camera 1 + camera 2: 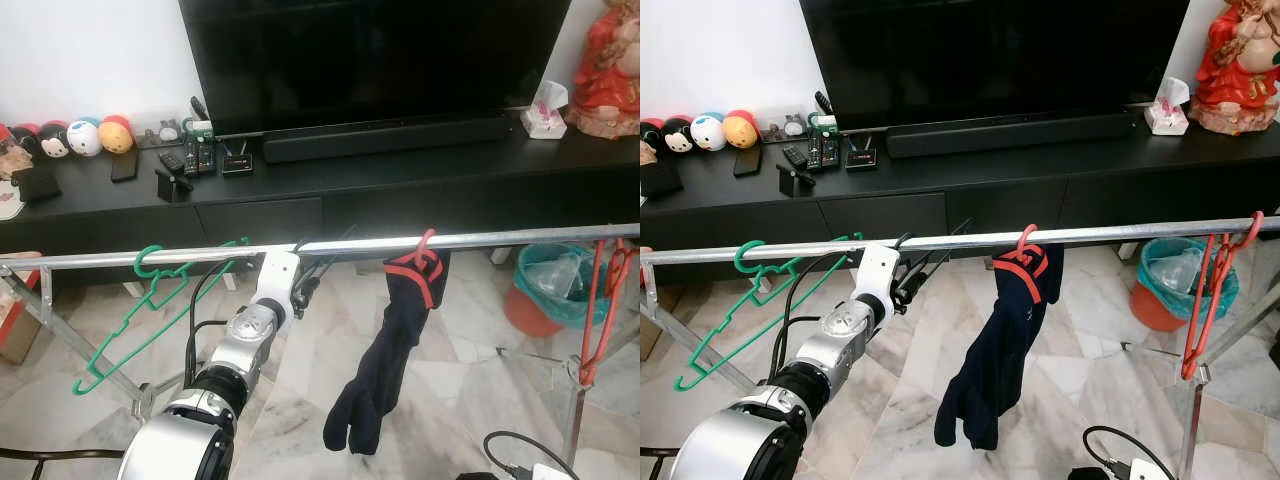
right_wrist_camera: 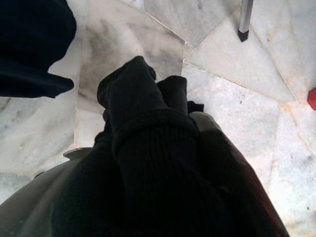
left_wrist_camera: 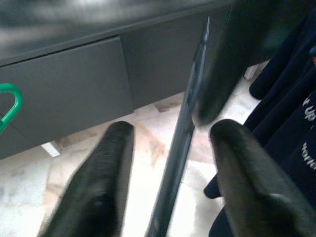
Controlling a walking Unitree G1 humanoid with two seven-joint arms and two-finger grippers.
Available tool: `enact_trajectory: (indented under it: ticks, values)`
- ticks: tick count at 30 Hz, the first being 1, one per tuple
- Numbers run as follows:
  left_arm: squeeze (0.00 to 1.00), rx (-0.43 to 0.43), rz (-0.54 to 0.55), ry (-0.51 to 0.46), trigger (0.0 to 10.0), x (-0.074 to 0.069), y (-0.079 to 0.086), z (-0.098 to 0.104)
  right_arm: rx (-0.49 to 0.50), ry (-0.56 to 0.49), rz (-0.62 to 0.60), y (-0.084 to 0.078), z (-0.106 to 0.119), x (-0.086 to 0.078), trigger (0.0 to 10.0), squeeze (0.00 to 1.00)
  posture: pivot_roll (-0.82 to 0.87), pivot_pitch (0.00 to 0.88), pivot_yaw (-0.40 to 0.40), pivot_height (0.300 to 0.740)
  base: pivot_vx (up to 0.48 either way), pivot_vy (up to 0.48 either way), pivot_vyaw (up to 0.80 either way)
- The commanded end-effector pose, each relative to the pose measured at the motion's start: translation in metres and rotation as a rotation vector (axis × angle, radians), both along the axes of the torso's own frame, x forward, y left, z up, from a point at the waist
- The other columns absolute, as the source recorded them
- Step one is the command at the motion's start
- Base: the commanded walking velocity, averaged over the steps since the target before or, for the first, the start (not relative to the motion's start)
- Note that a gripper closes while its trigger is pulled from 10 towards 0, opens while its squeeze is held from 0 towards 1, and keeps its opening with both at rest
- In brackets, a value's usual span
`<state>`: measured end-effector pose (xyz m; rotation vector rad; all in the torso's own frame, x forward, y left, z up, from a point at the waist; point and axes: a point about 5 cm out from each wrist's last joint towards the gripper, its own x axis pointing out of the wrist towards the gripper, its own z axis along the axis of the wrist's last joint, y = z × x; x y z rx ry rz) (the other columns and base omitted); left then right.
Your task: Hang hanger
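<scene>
Across the room runs a silver rail (image 1: pixel 520 238) of a clothes rack, standing in front of a long black TV cabinet (image 1: pixel 420 190) on a marble floor (image 1: pixel 470 350). At the rail's left end a green hanger (image 1: pixel 150 300) is hooked on and hangs tilted, bare of clothing. Just beside it the left gripper (image 1: pixel 318 262) reaches up to the rail; in the left wrist view its two black fingers (image 3: pixel 106 168) are spread apart with a thin black bar running between them, and they pinch nothing. Further right along the rail, an orange-red hanger (image 1: pixel 425 262) carries a dark navy garment (image 1: pixel 385 370) that droops toward the floor. Near the rail's right end a second red hanger (image 1: pixel 1210 290) hangs empty, with an orange-red bin (image 1: pixel 555 280) lined with a green bag behind it. On the cabinet stand a television (image 1: pixel 380 60), a soundbar (image 1: pixel 390 138), several remotes (image 1: pixel 195 155), a row of round toy figures (image 1: pixel 85 135), a tissue box (image 1: pixel 545 115) and a red figurine (image 1: pixel 608 65). The right wrist view looks down at marble floor past dark cloth; I cannot tell how the right gripper (image 2: pixel 148 163) stands
</scene>
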<state>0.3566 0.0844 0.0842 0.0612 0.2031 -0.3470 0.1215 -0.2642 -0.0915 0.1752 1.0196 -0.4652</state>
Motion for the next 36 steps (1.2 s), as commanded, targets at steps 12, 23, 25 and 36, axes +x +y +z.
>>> enact_trajectory:
  ticks: [12, 23, 25, 36]
  values:
    - [0.00, -0.015, 0.025, 0.002, 0.0, 0.0026, 0.0055, 0.0006, -0.003, -0.001, 0.008, -0.0017, 0.0012, 0.0023, 10.0, 0.00, -0.10, 0.000, 0.025, 0.740, 0.000, 0.000, 0.00]
    - [0.00, 0.001, 0.021, 0.006, 0.0, 0.0017, 0.0063, -0.0016, -0.002, -0.001, 0.005, -0.0013, 0.0011, 0.0023, 10.0, 0.00, -0.10, 0.000, 0.027, 0.740, 0.000, 0.000, 0.00]
    - [0.00, 0.004, 0.022, -0.001, 0.0, 0.0019, 0.0069, -0.0010, -0.001, -0.001, 0.004, -0.0009, 0.0009, 0.0022, 10.0, 0.00, -0.10, 0.000, 0.028, 0.740, 0.000, 0.000, 0.00]
    - [0.00, -0.015, 0.041, -0.050, 0.0, 0.0041, 0.0086, 0.0057, 0.001, 0.002, 0.007, -0.0005, 0.0004, 0.0009, 10.0, 0.00, -0.10, 0.000, 0.027, 0.740, 0.000, 0.000, 0.00]
